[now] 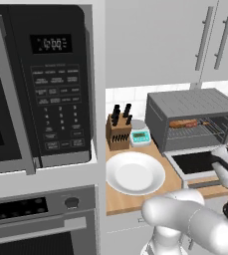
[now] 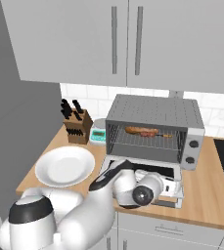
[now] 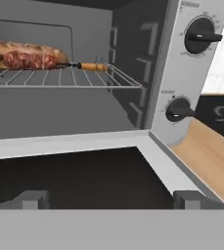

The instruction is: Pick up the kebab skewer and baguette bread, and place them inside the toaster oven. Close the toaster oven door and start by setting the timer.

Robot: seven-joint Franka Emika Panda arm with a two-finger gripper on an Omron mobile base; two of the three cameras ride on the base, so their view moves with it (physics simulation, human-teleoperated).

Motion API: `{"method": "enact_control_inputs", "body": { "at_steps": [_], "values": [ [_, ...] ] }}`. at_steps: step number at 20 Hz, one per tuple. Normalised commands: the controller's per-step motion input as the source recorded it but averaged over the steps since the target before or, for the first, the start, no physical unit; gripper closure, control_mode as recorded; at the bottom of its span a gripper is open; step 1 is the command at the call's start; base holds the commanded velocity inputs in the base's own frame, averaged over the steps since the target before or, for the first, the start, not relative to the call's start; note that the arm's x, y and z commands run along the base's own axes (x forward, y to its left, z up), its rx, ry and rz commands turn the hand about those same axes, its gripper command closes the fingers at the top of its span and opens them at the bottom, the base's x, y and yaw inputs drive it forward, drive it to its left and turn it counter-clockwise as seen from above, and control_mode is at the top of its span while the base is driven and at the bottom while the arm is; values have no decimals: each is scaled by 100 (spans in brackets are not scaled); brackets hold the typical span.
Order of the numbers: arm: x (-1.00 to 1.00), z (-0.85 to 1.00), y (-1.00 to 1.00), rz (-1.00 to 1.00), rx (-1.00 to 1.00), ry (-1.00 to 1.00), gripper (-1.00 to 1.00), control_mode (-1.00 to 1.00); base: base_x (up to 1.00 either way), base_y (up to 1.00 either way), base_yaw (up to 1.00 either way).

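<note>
So from my seat, the big stuff first: the microwave (image 1: pixel 41 84) is stacked over the built-in oven (image 1: pixel 41 224) on the left, with the cabinets (image 2: pixel 123 39) above the wood counter (image 2: pixel 206 195).

The arm (image 2: pixel 84 210) rises from the base and bends forward and low, with the wrist right in front of the toaster oven (image 2: pixel 152 128) and above its door (image 2: pixel 147 168). The door is dropped flat open. In the hand view I'm looking just over the door's dark glass (image 3: pixel 74 176) and into the oven.

The white plate (image 1: pixel 134 173) sits on the counter left of the oven, with the knife block (image 1: pixel 118 130) and a small scale (image 1: pixel 140 137) behind it.

The baguette (image 3: pixel 23 49) and skewer (image 3: pixel 59 63) both lie on the wire rack (image 3: pixel 84 78) inside the oven, touching, with the skewer along the front of the bread and its stick end pointing toward the panel side. Two knobs (image 3: pixel 201 36) sit on that right panel.

The gripper (image 3: pixel 111 199) has its fingertips (image 3: pixel 33 199) spread wide apart with nothing between them, hovering low over the open door.
</note>
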Motion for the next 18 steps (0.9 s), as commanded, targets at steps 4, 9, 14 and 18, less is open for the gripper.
{"method": "enact_control_inputs", "body": {
  "at_steps": [4,9,14,18],
  "values": [
    [-95,-29,-34,3,0,8,-100,-100,0,0,0],
    [-71,-32,-17,4,0,13,-100,-100,0,0,0],
    [-14,-38,-1,8,0,11,-100,-100,0,0,0],
    [-31,-62,-1,11,0,14,-100,-100,0,0,0]
  ]
}}
